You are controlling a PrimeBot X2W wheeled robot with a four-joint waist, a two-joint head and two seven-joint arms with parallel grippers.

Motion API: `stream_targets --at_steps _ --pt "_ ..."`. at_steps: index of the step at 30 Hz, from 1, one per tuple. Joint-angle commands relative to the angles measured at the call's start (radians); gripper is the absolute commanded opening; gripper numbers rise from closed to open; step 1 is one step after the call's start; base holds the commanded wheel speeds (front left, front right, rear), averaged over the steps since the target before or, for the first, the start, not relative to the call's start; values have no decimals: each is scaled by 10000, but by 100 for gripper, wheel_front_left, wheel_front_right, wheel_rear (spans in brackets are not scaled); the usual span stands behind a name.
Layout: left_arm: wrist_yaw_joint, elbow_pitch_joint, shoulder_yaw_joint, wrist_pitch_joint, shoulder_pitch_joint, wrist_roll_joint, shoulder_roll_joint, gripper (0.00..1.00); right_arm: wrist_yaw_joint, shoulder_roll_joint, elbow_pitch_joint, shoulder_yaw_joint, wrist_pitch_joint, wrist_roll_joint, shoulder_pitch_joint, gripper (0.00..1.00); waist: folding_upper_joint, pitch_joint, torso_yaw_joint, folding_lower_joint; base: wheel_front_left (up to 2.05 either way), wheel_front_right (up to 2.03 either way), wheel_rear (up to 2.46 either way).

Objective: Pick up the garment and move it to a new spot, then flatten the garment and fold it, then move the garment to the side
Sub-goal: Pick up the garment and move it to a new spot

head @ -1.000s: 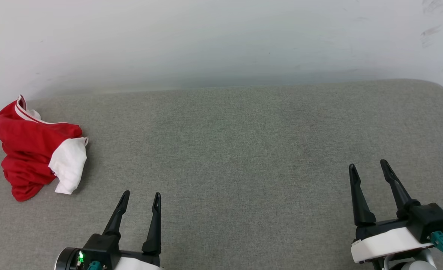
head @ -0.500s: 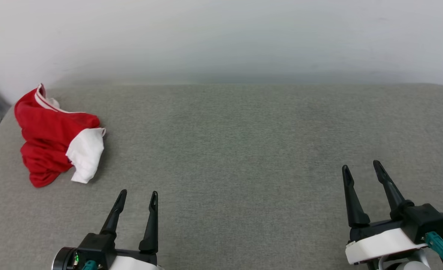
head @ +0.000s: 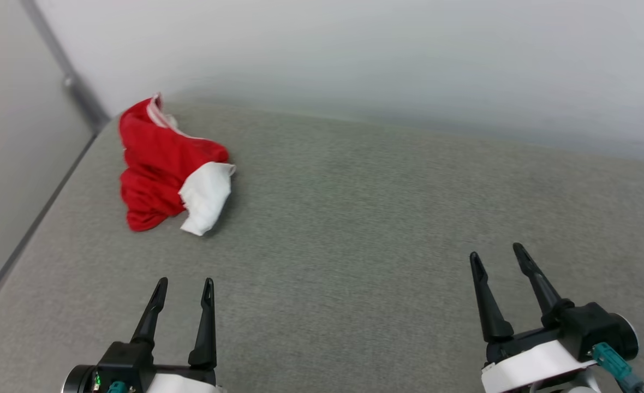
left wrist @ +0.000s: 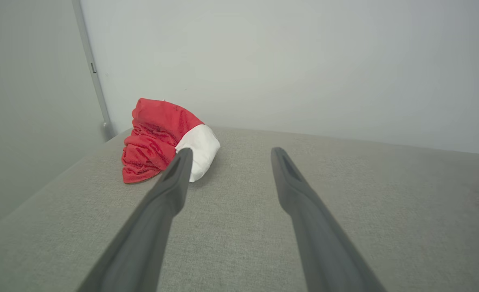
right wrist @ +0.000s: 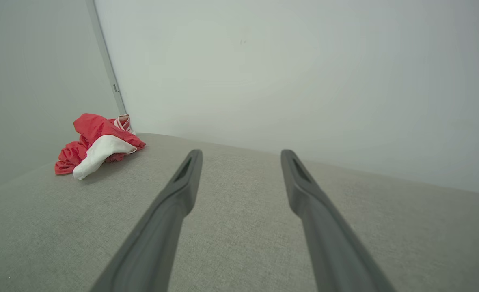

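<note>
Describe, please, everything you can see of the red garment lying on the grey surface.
The garment is a red shirt of soft, thin-looking cloth, crumpled into a loose heap. A white sleeve drapes over its near right side, and white-and-red striped trim shows at its far edge. No lettering is visible. It lies on the grey fabric surface, near its far left corner. Only that surface touches it; the open left end effector is well short of it.

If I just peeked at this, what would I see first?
The crumpled red-and-white garment pops out, lying on the grey surface near its far left corner. Next come two open, empty black claws at the bottom: the left claw and the right claw.
</note>
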Motion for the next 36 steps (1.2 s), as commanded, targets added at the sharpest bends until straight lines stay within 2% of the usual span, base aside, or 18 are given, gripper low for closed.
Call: stream_targets --at_steps 1,10,17,25,36 --pt "-2 -16 35 -28 163 20 -11 100 -3 9 22 110 -21 49 69 100 0 -53 597 0 0 0 0" --pt "-24 -93 190 -28 361 48 -11 100 -3 8 129 546 -21 208 139 100 0 -110 1659 0 0 0 0" --pt "26 -151 182 -28 462 106 -11 100 -3 8 207 638 -21 217 157 100 0 -200 2101 0 0 0 0" --pt "-8 -222 231 -28 557 128 -11 100 -3 8 255 693 -21 294 211 100 0 -304 2290 0 0 0 0" --pt "-41 -194 208 -28 454 -136 -12 100 -3 8 90 845 -21 61 90 100 0 22 2177 0 0 0 0"
